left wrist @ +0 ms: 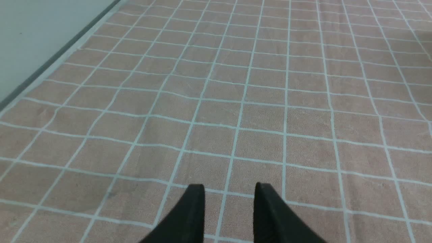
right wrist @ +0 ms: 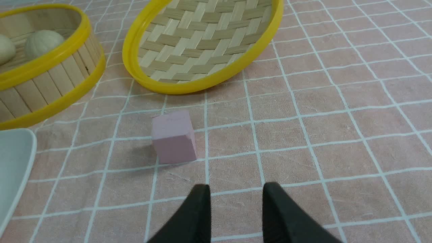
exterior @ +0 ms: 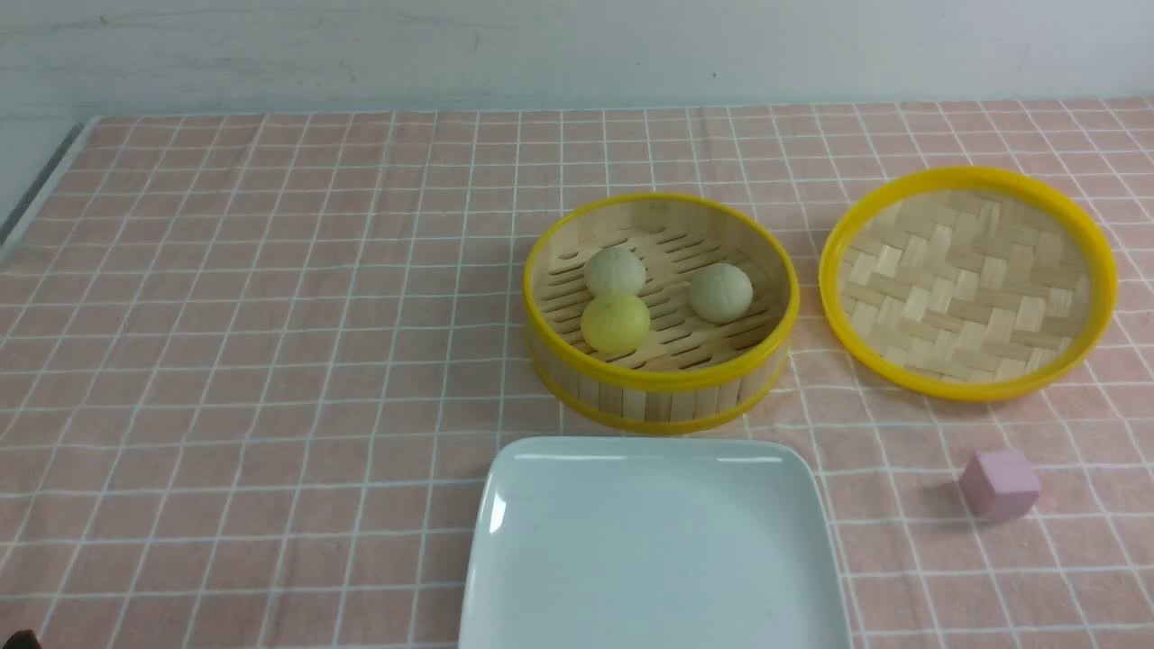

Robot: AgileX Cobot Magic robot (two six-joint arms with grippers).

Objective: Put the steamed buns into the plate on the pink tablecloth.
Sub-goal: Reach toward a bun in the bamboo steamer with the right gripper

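Observation:
Three steamed buns lie in the bamboo steamer basket: an off-white bun, a pale yellow bun just in front of it, and a second off-white bun to their right. The white plate sits empty on the pink tablecloth, in front of the basket. Neither gripper appears in the front view. My left gripper hovers open over bare cloth, nothing between its fingers. My right gripper is open and empty, a little short of the pink cube; two buns show in the basket.
The woven yellow-rimmed lid lies upturned to the right of the basket. A small pink cube rests right of the plate. The cloth's left edge and a pale wall bound the table. The plate's corner shows in the right wrist view.

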